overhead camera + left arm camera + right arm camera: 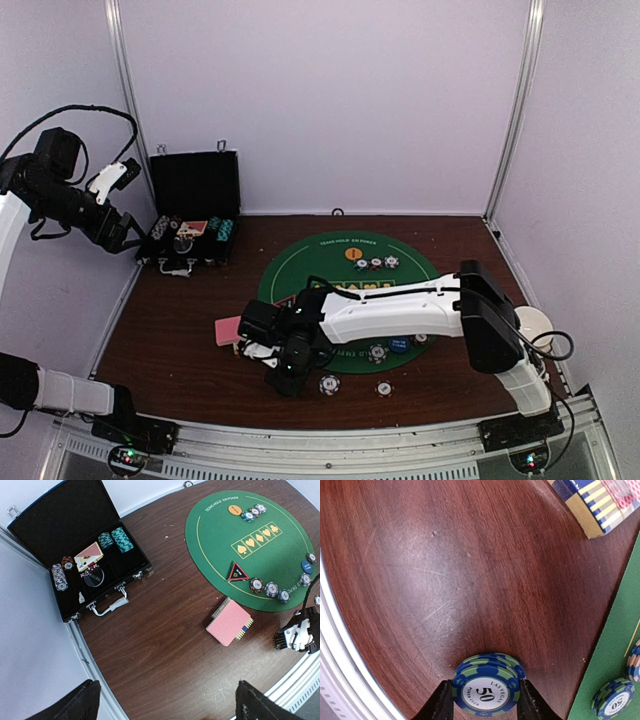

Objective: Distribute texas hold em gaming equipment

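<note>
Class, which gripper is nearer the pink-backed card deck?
Right. The right gripper, closed on a chip stack, sits just beside the deck; the left gripper hangs open, far away by the black case.

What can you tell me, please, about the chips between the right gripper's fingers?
The chip stack looks like two or three plastic discs, blue with green edge stripes, slightly offset. The top white centre reads LAS VEGAS, 50. It lies flat over the wooden table, near the green mat, the right gripper pressing its black fingers against both sides.
</note>
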Controlling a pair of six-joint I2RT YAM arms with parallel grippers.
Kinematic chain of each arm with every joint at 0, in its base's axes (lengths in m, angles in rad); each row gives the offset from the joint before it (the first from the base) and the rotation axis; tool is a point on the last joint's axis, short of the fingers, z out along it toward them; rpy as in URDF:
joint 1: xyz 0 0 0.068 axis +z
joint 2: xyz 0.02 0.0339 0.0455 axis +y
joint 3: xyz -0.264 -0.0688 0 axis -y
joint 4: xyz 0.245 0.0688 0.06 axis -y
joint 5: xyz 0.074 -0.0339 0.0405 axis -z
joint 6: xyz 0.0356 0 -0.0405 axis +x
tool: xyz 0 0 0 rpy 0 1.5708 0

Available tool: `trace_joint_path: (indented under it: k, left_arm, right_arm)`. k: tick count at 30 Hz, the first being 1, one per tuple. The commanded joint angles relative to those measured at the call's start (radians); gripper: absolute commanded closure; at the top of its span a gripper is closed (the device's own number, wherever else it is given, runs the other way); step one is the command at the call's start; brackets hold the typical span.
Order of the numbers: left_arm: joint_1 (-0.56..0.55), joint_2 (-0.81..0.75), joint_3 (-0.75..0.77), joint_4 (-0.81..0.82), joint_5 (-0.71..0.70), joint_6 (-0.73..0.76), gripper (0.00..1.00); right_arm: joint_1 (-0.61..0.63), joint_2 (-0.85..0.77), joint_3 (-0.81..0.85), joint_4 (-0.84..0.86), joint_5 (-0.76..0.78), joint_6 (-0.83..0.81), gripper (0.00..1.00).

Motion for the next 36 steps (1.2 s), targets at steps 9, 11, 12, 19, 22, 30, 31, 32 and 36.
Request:
trace_joint_path:
  k: [9, 11, 12, 19, 22, 30, 31, 32, 36]
  left_arm:
    - [0.006, -0.007, 0.017, 0.012, 0.017, 0.015, 0.02]
    - [0.007, -0.006, 0.014, 0.013, 0.023, 0.015, 0.02]
    - [0.007, -0.005, 0.013, 0.016, 0.025, 0.015, 0.03]
    - [0.006, -0.005, -0.002, 0.028, 0.026, 0.017, 0.02]
    - [0.007, -0.005, -0.003, 0.033, 0.03, 0.016, 0.02]
    - [0.006, -0.004, -0.012, 0.039, 0.031, 0.02, 0.02]
    - [0.006, -0.003, -0.014, 0.039, 0.033, 0.021, 0.02]
    - [0.006, -0.002, -0.014, 0.041, 0.035, 0.02, 0.02]
    - [0.008, 0.002, -0.008, 0.041, 0.04, 0.018, 0.03]
  right_arm:
    - [-0.017, -0.135, 0.023, -0.052, 0.086, 0.028, 0.94]
    - [-0.033, -0.175, -0.011, -0.05, 0.095, 0.05, 0.96]
    - [-0.046, -0.2, -0.047, -0.043, 0.1, 0.062, 0.97]
    - [-0.233, -0.407, -0.317, 0.022, 0.128, 0.182, 0.99]
    - [-0.351, -0.495, -0.445, 0.041, 0.177, 0.223, 0.99]
    - [-0.593, -0.626, -0.691, 0.084, 0.256, 0.299, 1.0]
    - [-0.612, -0.633, -0.713, 0.092, 0.26, 0.304, 1.0]
    - [-0.632, -0.639, -0.733, 0.099, 0.263, 0.31, 1.0]
    - [-0.686, -0.627, -0.775, 0.12, 0.265, 0.324, 1.0]
